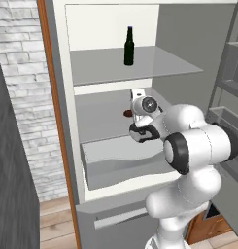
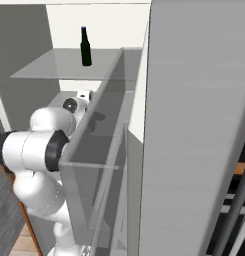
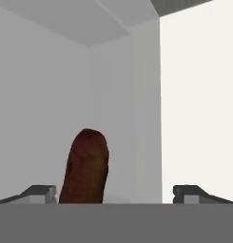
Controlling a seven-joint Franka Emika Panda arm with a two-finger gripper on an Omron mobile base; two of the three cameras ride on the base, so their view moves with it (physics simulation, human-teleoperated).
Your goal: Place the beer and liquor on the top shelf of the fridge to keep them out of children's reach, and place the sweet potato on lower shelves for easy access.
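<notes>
The beer (image 1: 128, 46) (image 2: 85, 46), a slim dark green bottle, stands upright on the top shelf (image 1: 159, 68) (image 2: 44, 70) of the open fridge (image 1: 59, 97). The liquor is out of view. On the shelf below lies the sweet potato (image 1: 127, 114), a small reddish-brown lump. In the hand view the sweet potato (image 3: 87, 166) sits between the fingers of my gripper (image 3: 115, 193), close to the left fingertip (image 3: 42, 192) and well apart from the right one. The jaws stand wide open and grip nothing. My wrist (image 1: 144, 104) reaches in over that lower shelf.
A grey drawer (image 1: 115, 165) juts out below the lower shelf, under my forearm. The open fridge door with its bins (image 2: 109, 125) stands close on the right. A brick wall (image 1: 18, 73) and a wood-brown side panel (image 1: 55, 121) lie to the left.
</notes>
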